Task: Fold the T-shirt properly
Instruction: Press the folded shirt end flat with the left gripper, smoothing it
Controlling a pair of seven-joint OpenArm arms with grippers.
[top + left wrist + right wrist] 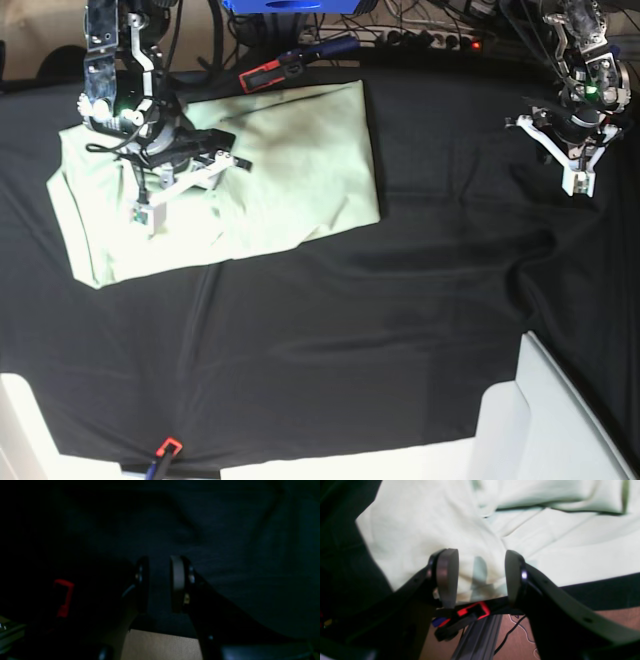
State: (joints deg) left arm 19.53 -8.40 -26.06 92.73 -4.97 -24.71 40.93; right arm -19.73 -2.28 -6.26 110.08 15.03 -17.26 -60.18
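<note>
t-shirt (290, 170): far left on the black surface (400, 330), partly folded. right gripper (481, 576): fingers apart, empty, above its edge. left gripper (160, 585): fingers slightly parted, empty, far right. your risk: pinching one layer only, dragging the fold askew.

Tabletop (400, 330) covered edge to edge by a black cloth, loosely laid; long shallow creases run through its centre and toward 3 o'clock in the base view.

Lying directly on the cloth: pale mint-green short-sleeved cotton T-shirt (290, 170), toward 10 o'clock, spread roughly flat, with wrinkles and a folded-over ridge across its far part in the right wrist view (557, 537). Shirt's near hem runs close to the cloth edge in that view.

Red-and-black clamp (268, 72) sits at the far edge of the cloth, 11 o'clock, just beyond the shirt. A second small red clamp (166, 447) grips the near edge at 7 o'clock.
</note>
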